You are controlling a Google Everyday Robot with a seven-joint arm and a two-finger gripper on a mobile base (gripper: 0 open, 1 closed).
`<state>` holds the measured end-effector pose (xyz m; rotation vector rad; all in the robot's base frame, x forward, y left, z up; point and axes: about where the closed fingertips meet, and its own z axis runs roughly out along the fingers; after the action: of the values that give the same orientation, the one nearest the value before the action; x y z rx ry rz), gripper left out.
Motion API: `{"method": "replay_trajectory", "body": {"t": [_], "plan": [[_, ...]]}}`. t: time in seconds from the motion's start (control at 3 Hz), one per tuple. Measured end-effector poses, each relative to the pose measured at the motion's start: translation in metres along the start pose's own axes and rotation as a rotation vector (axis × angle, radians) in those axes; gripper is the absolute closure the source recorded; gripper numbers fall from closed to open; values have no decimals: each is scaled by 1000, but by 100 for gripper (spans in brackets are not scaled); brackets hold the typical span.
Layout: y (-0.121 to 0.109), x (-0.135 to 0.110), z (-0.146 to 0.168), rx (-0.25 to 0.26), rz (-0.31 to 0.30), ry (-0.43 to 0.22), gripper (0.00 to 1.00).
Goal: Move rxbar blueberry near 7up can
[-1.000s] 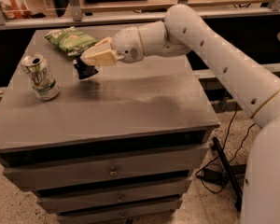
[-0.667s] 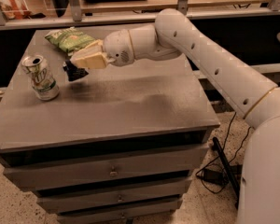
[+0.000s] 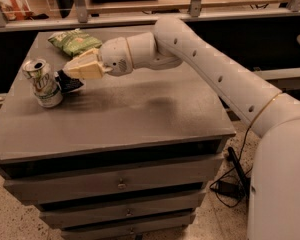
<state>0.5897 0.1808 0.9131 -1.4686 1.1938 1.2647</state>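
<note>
The 7up can (image 3: 42,83) stands upright near the left edge of the grey cabinet top (image 3: 140,114). The rxbar blueberry (image 3: 70,82), a small dark navy wrapper with whitish print, is right beside the can, just to its right and close above the surface. My gripper (image 3: 71,73) with cream-coloured fingers reaches in from the right and is opening at the bar's upper end. The white arm stretches across the cabinet from the right side.
A crinkled green chip bag (image 3: 75,41) lies at the back left of the cabinet top, behind the gripper. A rail and a shelf run along the back. The cabinet has several drawers below. Cables lie on the floor at the right.
My gripper has carried the rxbar leftward and lower, from mid-left of the top to right beside the 7up can. The can and chip bag have not moved.
</note>
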Motion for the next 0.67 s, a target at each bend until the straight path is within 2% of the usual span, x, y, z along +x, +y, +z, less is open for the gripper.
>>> {"method": "replay_trajectory", "body": {"t": [0.67], "plan": [[1,1,2,-8,14,0,39]]}}
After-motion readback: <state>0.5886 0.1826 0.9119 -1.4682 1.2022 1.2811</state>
